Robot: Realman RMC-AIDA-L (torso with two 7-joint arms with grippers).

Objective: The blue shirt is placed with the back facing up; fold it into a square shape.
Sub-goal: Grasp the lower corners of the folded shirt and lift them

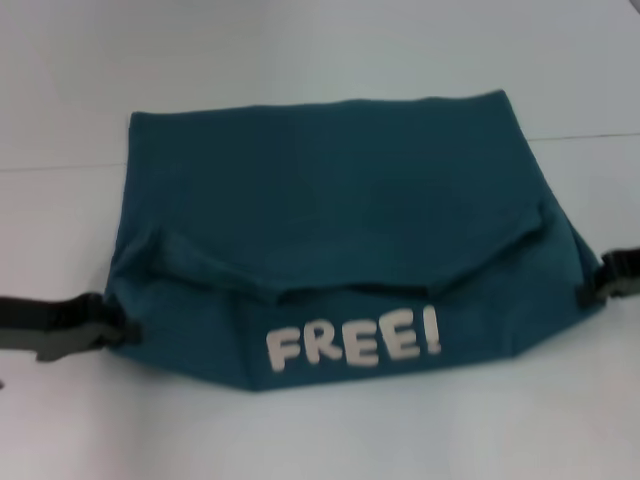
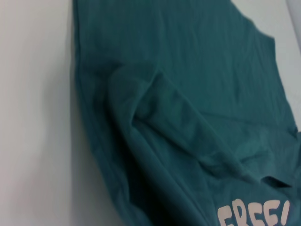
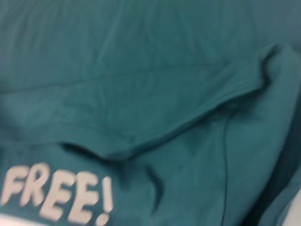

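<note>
The blue shirt (image 1: 330, 220) lies on the white table with its near edge held up by both grippers, dark teal, folded to a wide block. Its near part is turned over onto the rest, so white letters "FREE!" (image 1: 352, 340) face up along the near edge. My left gripper (image 1: 120, 328) sits low at the shirt's near left corner, holding up the cloth edge. At the near right corner my right gripper (image 1: 592, 284) holds the cloth the same way. The left wrist view shows the shirt (image 2: 188, 117) with a raised crease, and the right wrist view is filled with the shirt (image 3: 150, 94) and its lettering.
The white table (image 1: 80, 110) runs around the shirt on all sides, with a faint seam line across it at the back. Nothing else lies on it in view.
</note>
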